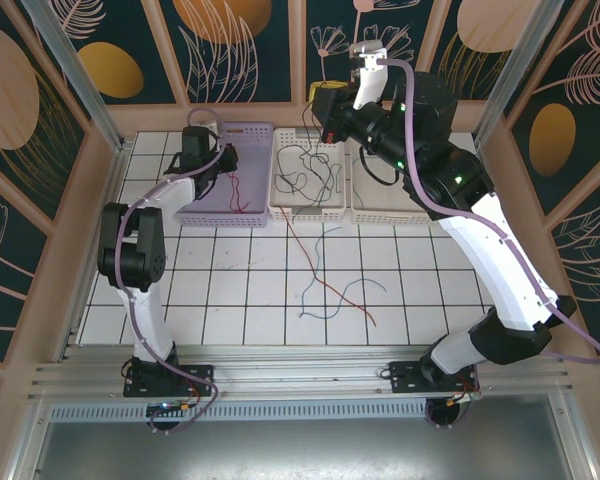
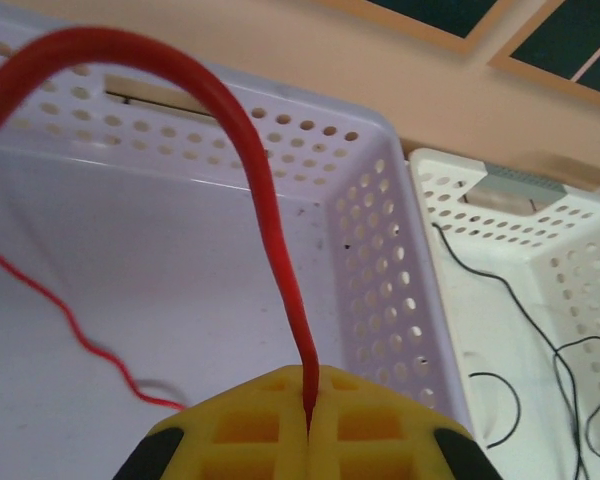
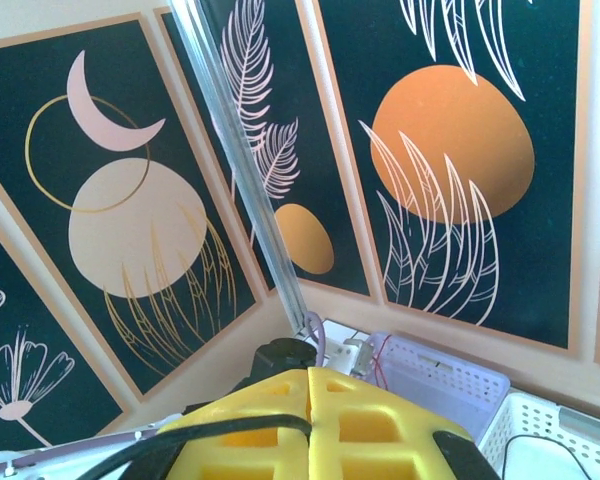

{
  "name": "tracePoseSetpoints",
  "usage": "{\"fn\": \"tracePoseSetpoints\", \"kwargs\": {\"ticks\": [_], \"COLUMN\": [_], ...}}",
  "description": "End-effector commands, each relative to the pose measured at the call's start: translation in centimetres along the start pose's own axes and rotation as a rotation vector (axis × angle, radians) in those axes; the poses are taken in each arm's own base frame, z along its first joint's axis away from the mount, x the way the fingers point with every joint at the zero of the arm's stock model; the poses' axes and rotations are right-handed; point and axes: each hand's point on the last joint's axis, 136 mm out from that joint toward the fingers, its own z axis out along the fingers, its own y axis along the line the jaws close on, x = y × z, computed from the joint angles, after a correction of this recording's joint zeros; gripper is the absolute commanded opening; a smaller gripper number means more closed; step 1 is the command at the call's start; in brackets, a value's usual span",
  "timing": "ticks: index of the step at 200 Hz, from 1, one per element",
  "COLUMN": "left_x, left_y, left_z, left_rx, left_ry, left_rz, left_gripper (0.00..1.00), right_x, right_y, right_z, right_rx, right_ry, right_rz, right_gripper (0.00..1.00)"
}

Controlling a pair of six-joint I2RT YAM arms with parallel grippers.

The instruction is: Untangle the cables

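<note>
Two yellow pads of the left gripper (image 2: 310, 425) are pressed together on a red cable (image 2: 265, 190) — it rises straight out of the seam between them, arches over and drops away to the left. A thinner stretch of the same red wriggles across the floor of the lilac basket (image 2: 380, 230), just below the gripper. Beside that basket on the right stands a white basket (image 2: 500, 215), with dark cables (image 2: 560, 350) looping over its floor.

The top camera adds the table (image 1: 430, 280) in front of the baskets. There a blue cable (image 1: 315, 270) and a second red cable (image 1: 352, 298) lie across each other on the tiles, the red one reaching back toward the white basket. That view also places the right gripper (image 1: 327, 105) — raised high behind the white basket, with a dark cable hanging from it into the basket. Its own wrist camera shows its yellow fingers closed together on the dark cable, facing the painted wall panels.
</note>
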Motion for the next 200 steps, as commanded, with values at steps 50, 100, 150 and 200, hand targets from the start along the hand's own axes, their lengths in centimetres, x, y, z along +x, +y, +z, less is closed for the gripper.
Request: {"fn": "tracePoseSetpoints", "kwargs": {"ticks": [50,100,150,200], "left_x": [1.6,-4.2,-5.4,-2.1], "left_y": [-0.7,-4.0,-6.6,-5.0], "left_z": [1.3,-2.4,-3.7,-1.6], "left_rx": [0.082,0.032,0.05,0.012], "left_ry": [0.049,-0.103,-0.126,-0.056], "left_rz": [-0.055,0.052,0.092,0.079], "left_gripper": [0.0,0.0,0.0,0.0], "right_x": [0.6,1.3,1.7,2.2], "right_y": [-0.2,-0.8,-1.0,-1.0], "right_z": [-0.2,-0.3,-0.4,-0.5], "right_rx": [-0.014,-0.008,-0.013,-0.018], "right_ry": [-0.01,-0.013,-0.011,-0.003], "right_rz": [-0.022,-0.019,-0.01,-0.004], "right_gripper": [0.0,0.0,0.0,0.0]}}
